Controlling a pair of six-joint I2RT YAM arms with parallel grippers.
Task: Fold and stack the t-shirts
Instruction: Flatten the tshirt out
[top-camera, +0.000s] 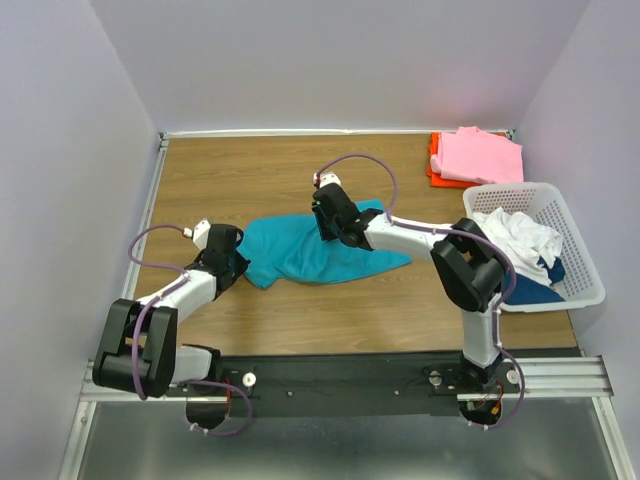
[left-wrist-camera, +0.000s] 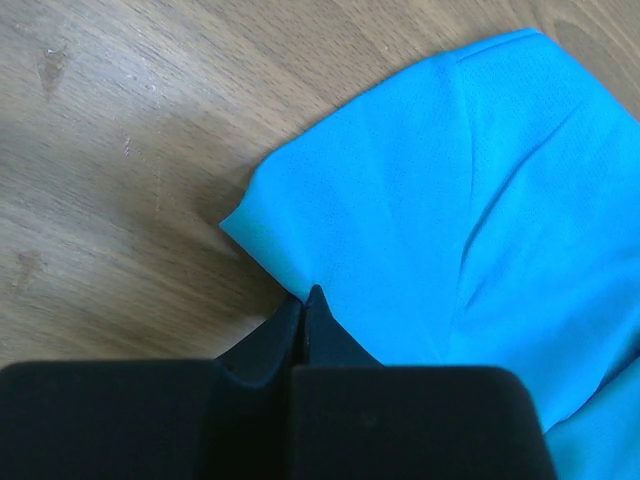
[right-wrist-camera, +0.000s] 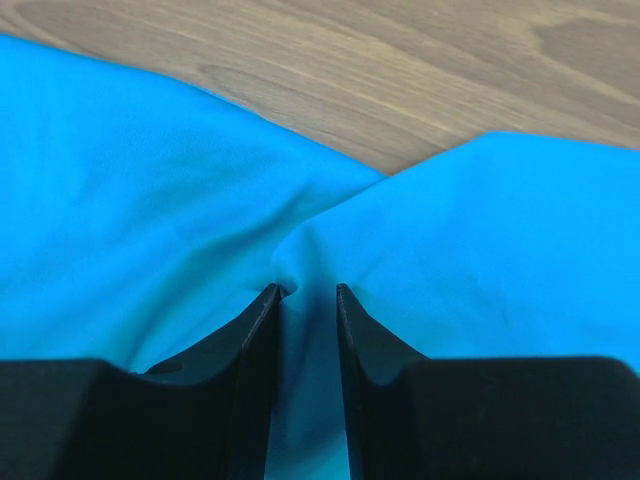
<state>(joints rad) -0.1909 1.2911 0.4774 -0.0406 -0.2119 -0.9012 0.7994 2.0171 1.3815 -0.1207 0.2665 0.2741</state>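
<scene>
Pinching one teal t-shirt (top-camera: 300, 256) in my clenched left gripper (left-wrist-camera: 306, 298); my right gripper (right-wrist-camera: 305, 291) straddles a fold, jaws narrowly apart. Two folded t-shirts (top-camera: 482, 156) sit stacked.

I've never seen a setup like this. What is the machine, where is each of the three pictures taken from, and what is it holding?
Two robot arms are bolted at the near edge of a wooden table. The wide picture looks down from above and behind them. The other two come from a camera on each wrist, and the black shapes there are that arm's own fingers. A teal t-shirt lies mid-table. The left gripper is shut on its edge. The right gripper straddles a bunched fold, jaws slightly apart; whether it grips is unclear. In the far right corner a pink t-shirt lies on an orange-red t-shirt. A white basket holds white and dark blue cloth.
</scene>
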